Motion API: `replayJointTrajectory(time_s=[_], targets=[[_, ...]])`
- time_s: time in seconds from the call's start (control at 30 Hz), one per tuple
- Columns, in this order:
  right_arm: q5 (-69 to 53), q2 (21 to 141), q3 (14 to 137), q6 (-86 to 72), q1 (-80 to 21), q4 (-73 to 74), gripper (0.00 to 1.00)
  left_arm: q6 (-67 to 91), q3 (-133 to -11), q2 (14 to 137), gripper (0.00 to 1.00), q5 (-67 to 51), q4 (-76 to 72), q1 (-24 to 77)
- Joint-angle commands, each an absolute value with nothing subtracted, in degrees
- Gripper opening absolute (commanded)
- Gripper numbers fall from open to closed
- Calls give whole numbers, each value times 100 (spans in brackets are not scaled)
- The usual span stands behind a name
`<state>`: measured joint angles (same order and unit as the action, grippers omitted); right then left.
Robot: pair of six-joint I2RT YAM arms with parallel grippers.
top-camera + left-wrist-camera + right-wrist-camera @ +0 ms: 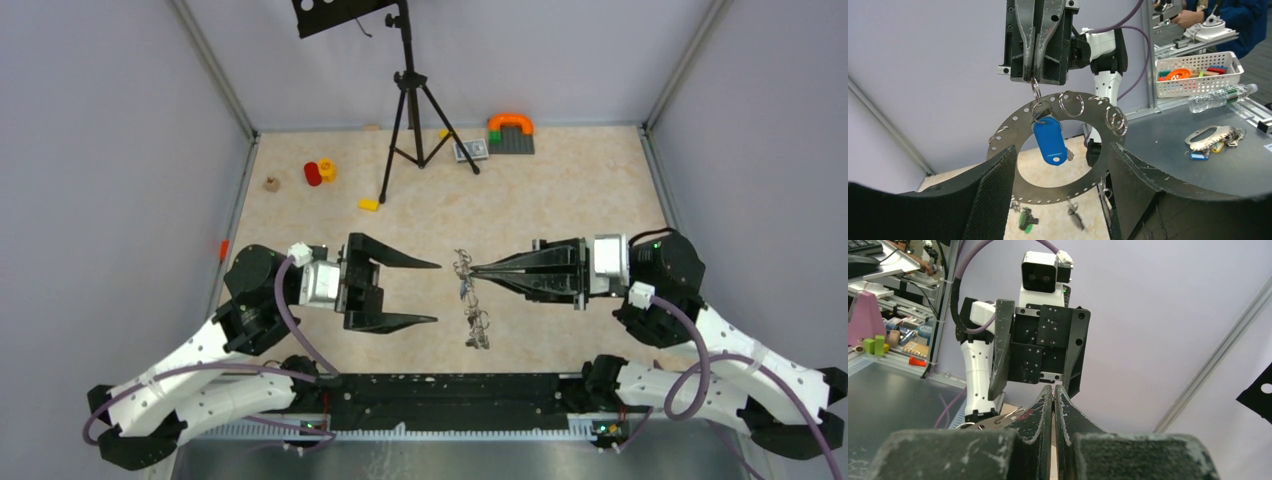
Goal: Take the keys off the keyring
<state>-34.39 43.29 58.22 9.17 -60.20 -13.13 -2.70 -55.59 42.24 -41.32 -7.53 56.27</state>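
The keyring, a wide flat grey ring, hangs upright in mid-air from a small split ring. My right gripper is shut on that split ring from the right. A blue-tagged key dangles across the central hole, and a green-tagged key and another key hang below the rim. My left gripper is open, its fingertips just short of the keyring. From above, the keyring shows edge-on between the left gripper and the right gripper, with keys dangling.
A black tripod stands at the back. Small toys, a yellow block and orange-grey bricks lie nearby. The left wrist view shows a white basket, a bottle and another bunch of keys on a grey table.
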Motion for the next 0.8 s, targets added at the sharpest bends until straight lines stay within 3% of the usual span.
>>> replayJointTrajectory(time_s=[0.0, 0.17, 0.5, 0.77], targets=[[-3616, 4346, 5955, 887, -6022, -1835, 0, 333, -5405, 4334, 68, -4369, -1643, 5638], [-3748, 4404, 5944, 847, -6028, -1942, 0, 528, -5322, 4511, 60, -4348, -1811, 5640], [-4030, 4480, 5942, 817, -6023, -1948, 0, 1014, -5152, 4783, 55, -4247, -2274, 5642], [-4059, 4485, 5891, 893, -6021, -1820, 0, 1470, -4961, 4852, 68, -4458, -2989, 5638]])
